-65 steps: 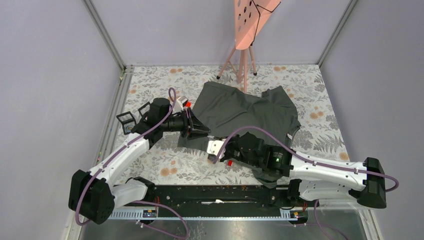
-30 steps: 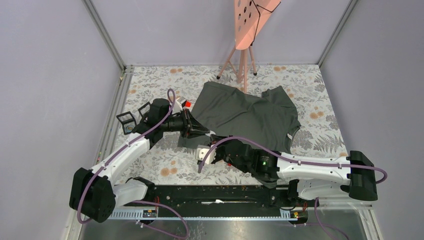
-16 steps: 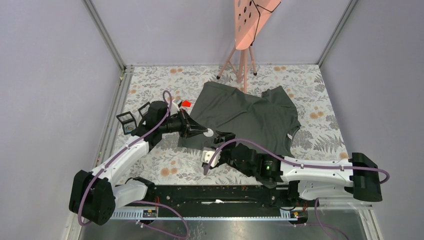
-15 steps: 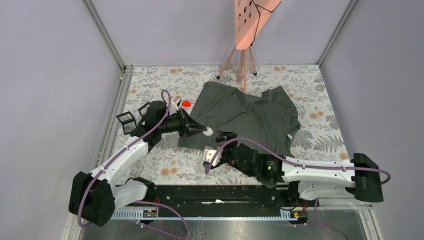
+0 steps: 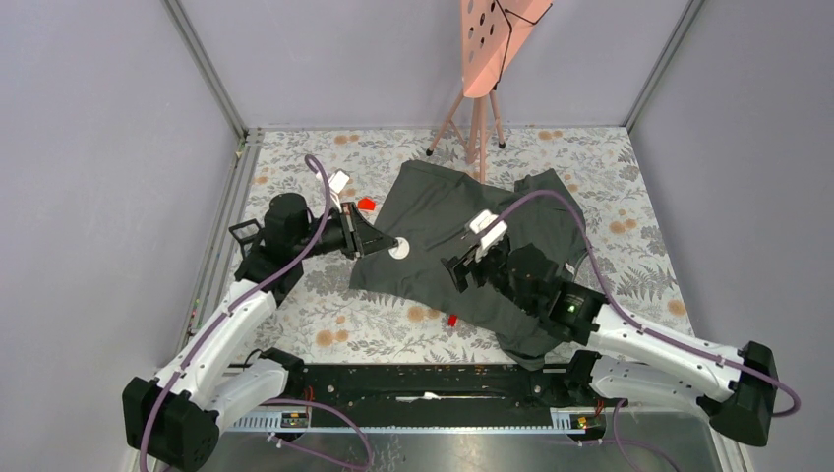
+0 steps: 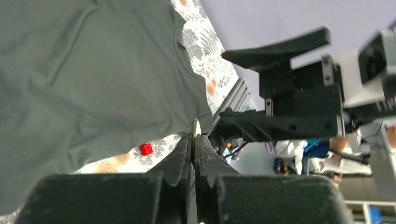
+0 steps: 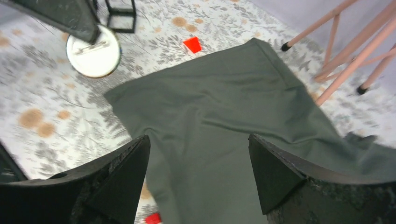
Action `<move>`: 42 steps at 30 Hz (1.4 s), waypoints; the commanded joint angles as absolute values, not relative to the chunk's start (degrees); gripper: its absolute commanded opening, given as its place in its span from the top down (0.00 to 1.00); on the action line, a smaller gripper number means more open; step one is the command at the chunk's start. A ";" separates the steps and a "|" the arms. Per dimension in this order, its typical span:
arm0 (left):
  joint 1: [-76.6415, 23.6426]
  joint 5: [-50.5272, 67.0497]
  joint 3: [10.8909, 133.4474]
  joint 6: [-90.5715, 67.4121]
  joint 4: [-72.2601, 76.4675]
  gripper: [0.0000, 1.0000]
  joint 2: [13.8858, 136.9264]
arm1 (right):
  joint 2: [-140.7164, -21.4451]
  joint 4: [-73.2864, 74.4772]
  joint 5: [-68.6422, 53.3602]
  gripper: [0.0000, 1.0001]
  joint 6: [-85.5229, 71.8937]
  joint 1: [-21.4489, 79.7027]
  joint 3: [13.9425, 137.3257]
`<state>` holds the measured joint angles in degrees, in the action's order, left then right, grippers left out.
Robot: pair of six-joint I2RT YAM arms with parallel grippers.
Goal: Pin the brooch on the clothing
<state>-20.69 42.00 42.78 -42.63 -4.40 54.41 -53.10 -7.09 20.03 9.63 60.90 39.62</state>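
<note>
The clothing [image 5: 492, 236] is a dark grey T-shirt lying rumpled on the flowered table [image 5: 295, 177]. The brooch [image 5: 398, 250] is a round white disc hanging over the shirt's left edge, with my left gripper [image 5: 385, 244] shut on its rim. In the left wrist view the left gripper [image 6: 193, 137] pinches the brooch [image 6: 194, 127] edge-on, the clothing [image 6: 93, 79] beyond. My right gripper [image 5: 460, 271] hovers open over the shirt's middle, holding nothing. In the right wrist view the right gripper [image 7: 198, 156] stands wide over the clothing [image 7: 224, 116], with the brooch [image 7: 93, 57], pin side up, at upper left.
A pink stand [image 5: 487, 59] rises at the back, its legs [image 7: 345, 46] beyond the shirt's far edge. Small red blocks lie left of the shirt [image 5: 366, 204] and by its near hem [image 5: 451, 320]. A black wire frame [image 5: 246, 236] sits by the left arm.
The right gripper opened, let go of the brooch and swung up and right over the shirt. The left gripper shut on the brooch and now holds it alone.
</note>
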 commanded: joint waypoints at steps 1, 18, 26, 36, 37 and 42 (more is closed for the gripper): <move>-20.65 51.43 48.39 -30.00 -5.78 1.00 53.96 | -49.32 -6.02 4.43 0.16 -7.88 55.22 42.08; -22.59 64.32 46.45 -28.58 2.26 1.00 59.64 | -55.95 -15.16 -15.21 0.26 -25.75 52.12 44.04; -22.59 65.15 44.56 -32.48 7.49 1.00 59.60 | -58.64 -23.27 -14.20 0.36 -29.62 52.33 41.47; -22.59 65.83 44.34 -34.53 9.90 1.00 59.69 | -60.34 -16.83 -7.49 0.49 -23.13 56.92 44.26; -22.63 65.91 44.30 -34.76 10.13 1.00 59.60 | -60.61 -16.79 -6.97 0.50 -22.82 57.33 44.36; -22.68 65.94 43.97 -34.94 10.11 1.00 59.00 | -61.20 -18.29 -5.91 0.52 -23.06 58.48 44.13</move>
<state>-22.46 63.90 44.38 -34.57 5.96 60.47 -61.04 -16.47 -8.99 -24.62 57.45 41.60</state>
